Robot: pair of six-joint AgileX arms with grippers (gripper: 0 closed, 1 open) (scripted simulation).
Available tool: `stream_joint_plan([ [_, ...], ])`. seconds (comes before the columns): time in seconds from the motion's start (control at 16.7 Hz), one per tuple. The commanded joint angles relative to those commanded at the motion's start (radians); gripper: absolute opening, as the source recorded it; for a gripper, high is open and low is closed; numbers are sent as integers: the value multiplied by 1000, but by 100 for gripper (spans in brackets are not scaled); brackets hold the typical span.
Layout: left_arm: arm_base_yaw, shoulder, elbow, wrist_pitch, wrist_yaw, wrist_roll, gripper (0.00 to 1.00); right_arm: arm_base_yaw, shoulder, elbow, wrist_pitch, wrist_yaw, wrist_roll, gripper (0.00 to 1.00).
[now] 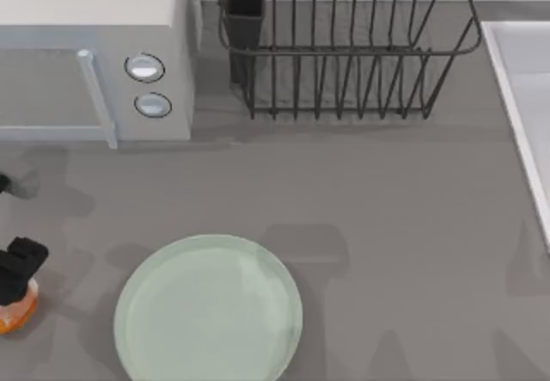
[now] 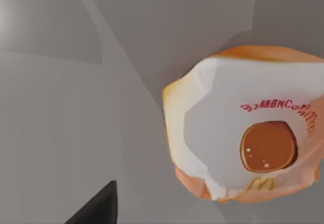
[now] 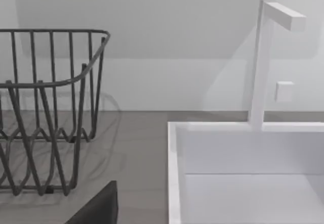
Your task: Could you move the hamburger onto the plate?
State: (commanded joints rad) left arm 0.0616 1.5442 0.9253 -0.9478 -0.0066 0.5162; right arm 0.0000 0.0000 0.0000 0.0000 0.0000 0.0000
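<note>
Right up close in the left wrist view you see the hamburger, wrapped in white paper with an orange bun peeking out round the edge. It sits on the grey table, at the far left side, just beside the plate but not touching it.

Your burger is probably light and soft. Squeeze it hard and it will squash, so go gently. The paper may be a bit slippery and could slide over the bun. Take hold across the round sides, low down near the middle band, not by the loose paper on top.

Your left gripper hangs right over the burger at the left edge of the table, and from above it covers part of the bun. You cannot tell if its fingers are open or closed, or if they touch the burger yet. One dark finger tip shows in the left wrist view, off to the side of the burger.

Your right arm is parked away from the job, with its camera facing the wire rack and the white sink. One dark finger tip of it shows there, holding nothing you can see.
</note>
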Motion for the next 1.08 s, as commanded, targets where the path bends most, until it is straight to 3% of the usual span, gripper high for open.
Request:
stream_joint_plan([
  [0.3, -4, 6, -13, 18, 0, -2, 100, 0, 0, 0, 0, 0, 0, 100],
  [0.78, 4, 167, -161, 332, 0, 6, 100, 0, 0, 0, 0, 0, 0, 100],
  [1.08, 4, 184, -176, 360, 0, 7, 100, 0, 0, 0, 0, 0, 0, 100],
])
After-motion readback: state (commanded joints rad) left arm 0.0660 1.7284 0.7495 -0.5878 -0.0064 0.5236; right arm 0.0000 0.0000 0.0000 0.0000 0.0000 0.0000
